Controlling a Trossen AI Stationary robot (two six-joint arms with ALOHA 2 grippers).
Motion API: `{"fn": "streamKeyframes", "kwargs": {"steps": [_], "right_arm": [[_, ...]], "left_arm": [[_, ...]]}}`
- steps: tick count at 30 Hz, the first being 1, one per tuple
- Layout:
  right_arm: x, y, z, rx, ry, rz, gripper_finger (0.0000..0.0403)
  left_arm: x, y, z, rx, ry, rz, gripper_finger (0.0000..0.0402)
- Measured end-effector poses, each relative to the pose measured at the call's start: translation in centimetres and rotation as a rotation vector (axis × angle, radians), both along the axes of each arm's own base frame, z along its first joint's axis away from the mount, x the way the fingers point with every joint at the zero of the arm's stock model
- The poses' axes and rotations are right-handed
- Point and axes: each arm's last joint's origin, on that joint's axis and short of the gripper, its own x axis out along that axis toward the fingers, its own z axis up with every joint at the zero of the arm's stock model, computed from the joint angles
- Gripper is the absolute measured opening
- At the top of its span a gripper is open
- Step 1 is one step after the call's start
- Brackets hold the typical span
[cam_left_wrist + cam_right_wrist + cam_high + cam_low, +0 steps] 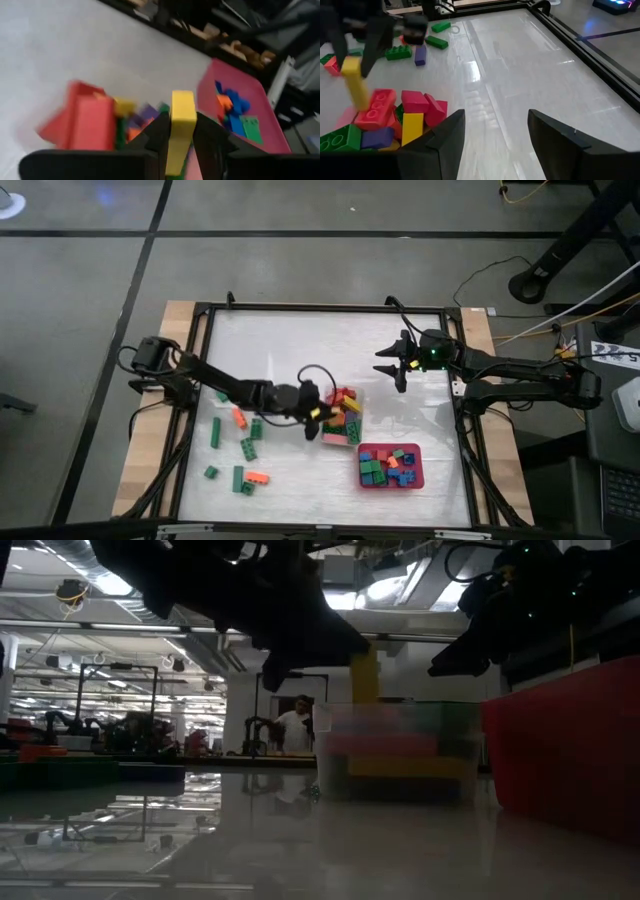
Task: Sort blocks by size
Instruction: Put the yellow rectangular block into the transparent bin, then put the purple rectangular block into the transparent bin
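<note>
My left gripper (313,418) is shut on a long yellow block (183,107) and holds it over the left side of the clear tub (395,750). The tub holds red, yellow, green and purple blocks (395,117). Just right of it, the red tray (412,478) carries small blue, green and orange blocks (385,463). Loose green and orange blocks (240,442) lie flat on the table to the left. My right gripper (392,365) hovers open farther back, with nothing between its fingers. My left gripper pinches the yellow block by its two long sides (176,131) between its two fingers. The block lies along the fingers and sticks out past their tips. It is lifted clear, and its free end (360,97) hangs slanting down above the blocks in the tub.
A black frame (200,380) borders the white table top. There is open table surface (300,345) behind the tub and between the two arms. In the low view a person (296,727) stands far off in the room behind the table.
</note>
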Motion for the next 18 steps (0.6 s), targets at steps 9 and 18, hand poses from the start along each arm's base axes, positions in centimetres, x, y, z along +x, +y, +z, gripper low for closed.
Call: {"fn": "streamKeyframes", "kwargs": {"steps": [9, 18], "right_arm": [[0.0, 0.0, 0.0, 0.000, -0.001, 0.000, 0.0214], [0.0, 0.0, 0.0, 0.000, -0.002, 0.000, 0.0214]], "left_arm": [[0.0, -1.5, -0.9, -0.018, 0.026, -0.031, 0.0073], [0.4, -0.7, -0.2, -0.014, -0.053, -0.010, 0.0074]]}}
